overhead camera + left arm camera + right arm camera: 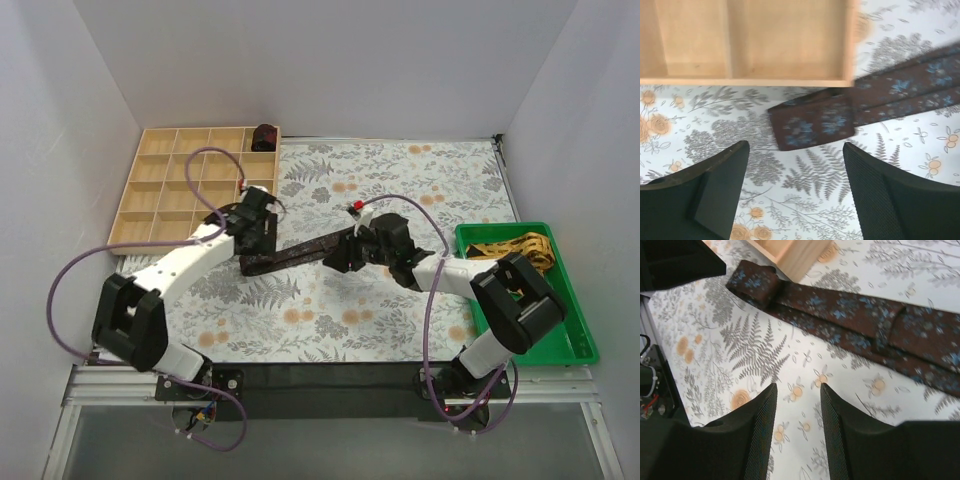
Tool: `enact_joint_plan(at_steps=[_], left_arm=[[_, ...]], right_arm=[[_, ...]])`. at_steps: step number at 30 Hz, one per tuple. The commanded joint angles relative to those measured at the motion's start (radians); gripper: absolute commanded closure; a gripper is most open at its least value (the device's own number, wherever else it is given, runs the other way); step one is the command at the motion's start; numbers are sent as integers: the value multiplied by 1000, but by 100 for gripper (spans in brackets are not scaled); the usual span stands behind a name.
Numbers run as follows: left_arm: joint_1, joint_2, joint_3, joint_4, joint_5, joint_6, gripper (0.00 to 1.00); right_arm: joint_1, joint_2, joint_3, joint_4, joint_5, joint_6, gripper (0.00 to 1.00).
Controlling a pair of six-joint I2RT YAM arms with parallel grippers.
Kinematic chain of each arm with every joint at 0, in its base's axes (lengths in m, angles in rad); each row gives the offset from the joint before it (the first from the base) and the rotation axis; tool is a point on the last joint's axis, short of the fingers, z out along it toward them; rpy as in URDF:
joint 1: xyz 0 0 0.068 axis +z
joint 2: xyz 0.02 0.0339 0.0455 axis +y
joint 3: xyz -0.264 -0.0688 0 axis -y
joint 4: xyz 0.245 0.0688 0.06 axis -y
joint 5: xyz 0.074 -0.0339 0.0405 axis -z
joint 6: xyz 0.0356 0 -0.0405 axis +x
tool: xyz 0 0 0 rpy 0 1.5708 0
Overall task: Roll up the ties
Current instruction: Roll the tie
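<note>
Lying flat mid-frame on the floral mat (420, 190), the dark tie (295, 254) is folded over at its left end, probably to seed the roll. The left gripper (796, 152) and right gripper (798, 389) are held parted and empty over it, ready to pinch.

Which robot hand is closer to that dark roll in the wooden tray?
Left. The left gripper is beside the tray holding the rolled tie; the right gripper is farther off.

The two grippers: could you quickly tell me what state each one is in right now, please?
Left gripper: open, holding nothing, near the folded end of the tie.
Right gripper: open, holding nothing, beside the tie.
</note>
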Motion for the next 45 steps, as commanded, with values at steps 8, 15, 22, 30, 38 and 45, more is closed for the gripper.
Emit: enact_joint_plan(at_steps=[8,15,22,30,38,45], left_arm=[[379,-300,-343,395,635,-7,18],[468,-232,-469,554,769,-59,18],[470,-154,-544,709,894,-138,18],[438,-160,-627,827,941,-230,19],[362,-197,-684,906,892,-319,20],[367,-269,-711,881,783,-336,19]], right_arm=[[83,199,191,154,-19,123,56],[117,274,238,179,27,157,50],[117,311,247,197,18,171,49],[116,345,285,200,-7,192,49],[117,385,317,199,-8,227,49],[117,429,360,199,-37,263,50]])
